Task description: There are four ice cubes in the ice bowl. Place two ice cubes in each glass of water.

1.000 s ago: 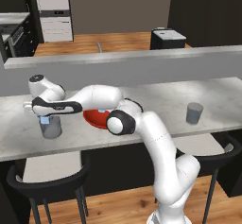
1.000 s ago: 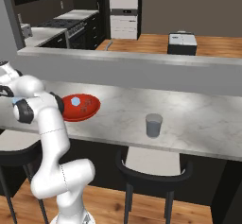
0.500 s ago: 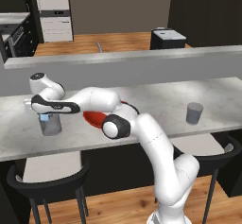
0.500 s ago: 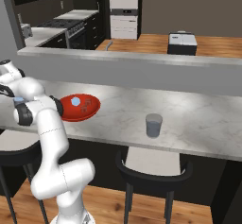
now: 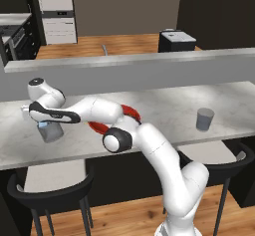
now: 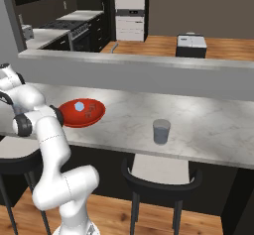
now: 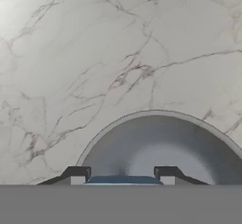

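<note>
My gripper (image 7: pixel 122 178) hangs directly over the left glass of water (image 7: pixel 160 147), a short grey tumbler (image 5: pixel 50 131) near the counter's left end. It is shut on a pale blue ice cube (image 7: pixel 122 180), which sits between the two dark fingertips (image 7: pixel 75 175). In the left base view the hand (image 5: pixel 49 113) reaches far left, with the cube (image 5: pixel 43 124) just above the tumbler's rim. The red ice bowl (image 6: pixel 79 112) stands mid-counter with a pale cube (image 6: pixel 79 106) in it. A second glass of water (image 6: pixel 161 131) stands further right.
The marble counter (image 5: pixel 164 105) has a raised grey ledge (image 5: pixel 129 60) along its back. Dark stools (image 6: pixel 161 172) stand under the front edge. My own forearm crosses in front of the red bowl (image 5: pixel 130 114) in the left base view.
The arm has sunk slightly, with the elbow a little lower and further left. The hand stays over the left glass with the cube still held.
</note>
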